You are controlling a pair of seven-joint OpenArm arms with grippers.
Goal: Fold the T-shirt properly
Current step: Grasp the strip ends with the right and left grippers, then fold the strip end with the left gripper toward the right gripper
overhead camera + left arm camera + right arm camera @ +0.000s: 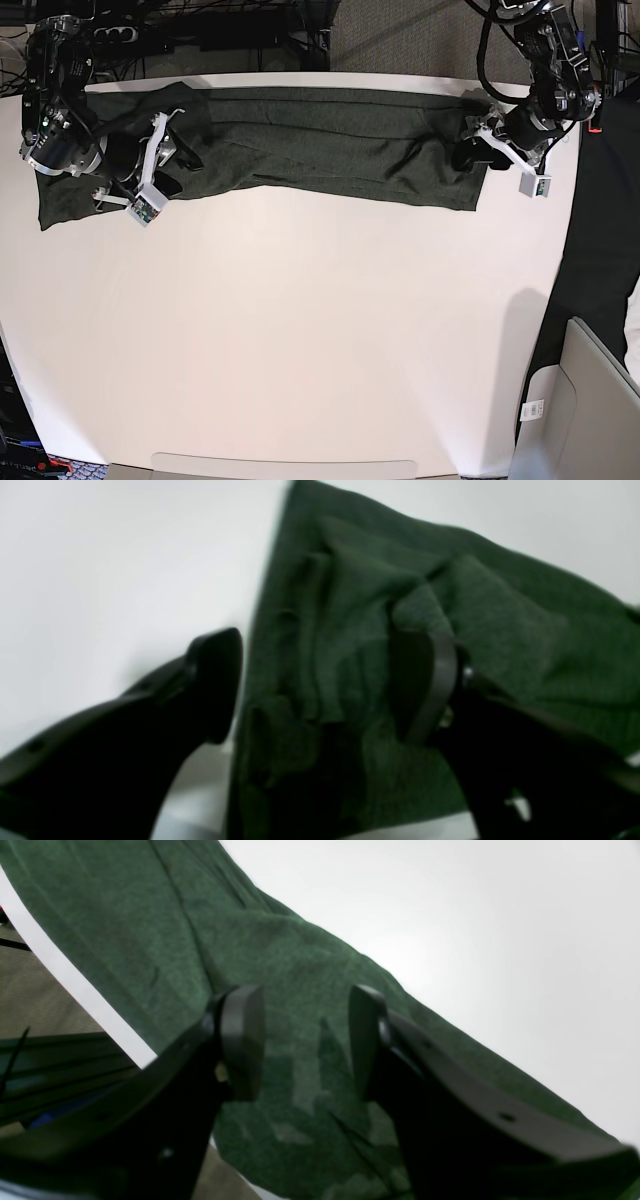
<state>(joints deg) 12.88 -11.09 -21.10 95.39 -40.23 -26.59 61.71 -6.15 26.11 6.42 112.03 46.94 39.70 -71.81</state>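
White table: T-shirt between fingers.

No text, brand, number or sign is showing legibly in any view. A small white tag is sitting at about five o'clock in the base view, on the grey object just beside the bench; it is carrying dark marks, possibly a barcode, but they are too small to read. Small white pieces near each gripper are showing greenish patches, also unreadable. The left wrist view is looking blurred, and the T-shirt is appearing plain, with no print.
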